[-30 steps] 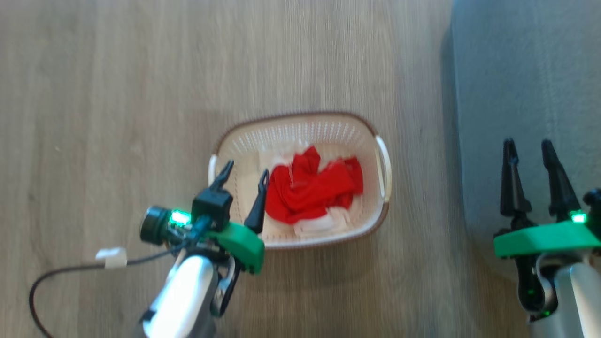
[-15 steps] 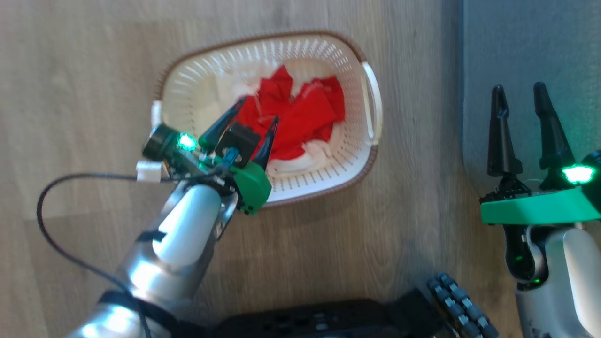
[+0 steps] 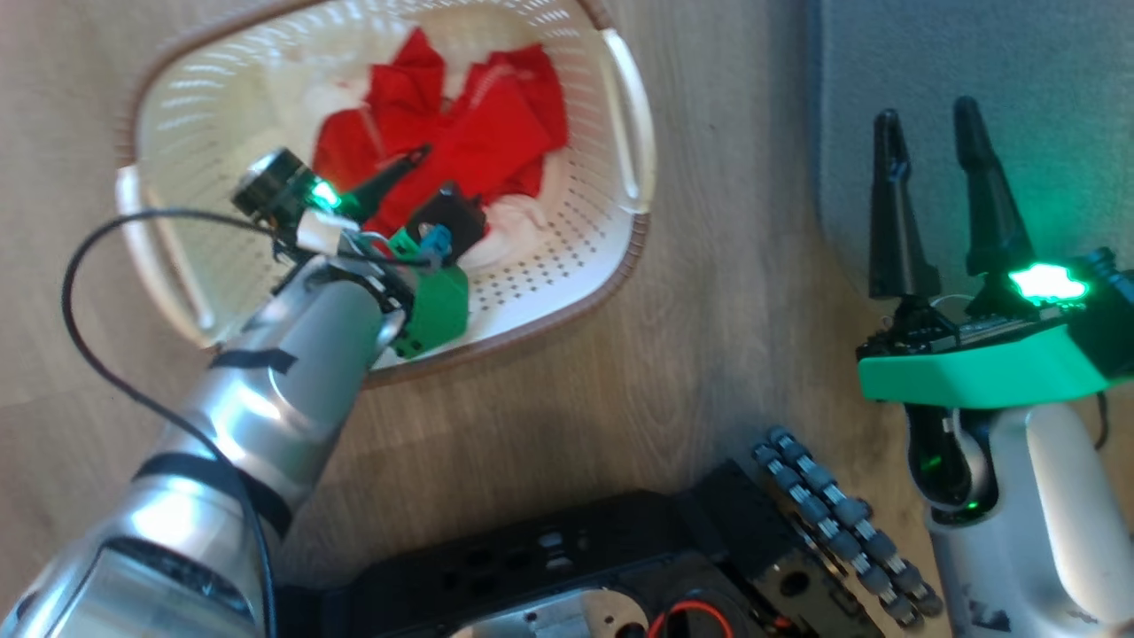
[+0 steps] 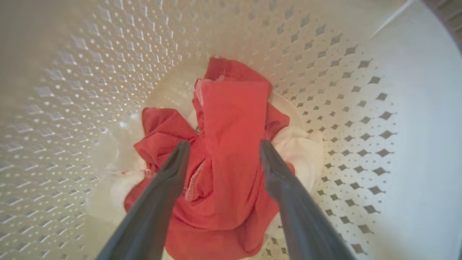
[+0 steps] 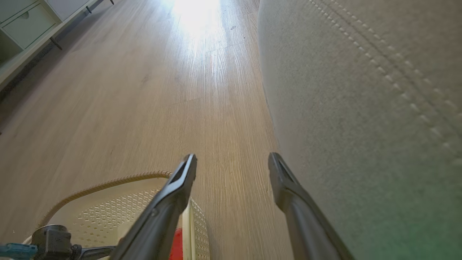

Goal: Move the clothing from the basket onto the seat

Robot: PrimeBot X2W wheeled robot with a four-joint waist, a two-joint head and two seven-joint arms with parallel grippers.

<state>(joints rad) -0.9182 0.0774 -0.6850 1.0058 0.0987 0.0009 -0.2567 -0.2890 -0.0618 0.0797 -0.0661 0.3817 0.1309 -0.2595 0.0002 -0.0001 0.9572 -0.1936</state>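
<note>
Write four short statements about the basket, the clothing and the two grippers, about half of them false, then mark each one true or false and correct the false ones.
1. The left gripper reaches inside the cream basket, over the red clothing. True.
2. The left gripper is shut on the clothing. False: its jaws are open, with a red fold between them.
3. The right gripper is inside the basket too. False: it is outside the basket, open, next to the grey seat.
4. The basket stands on a wooden floor. True.
</note>
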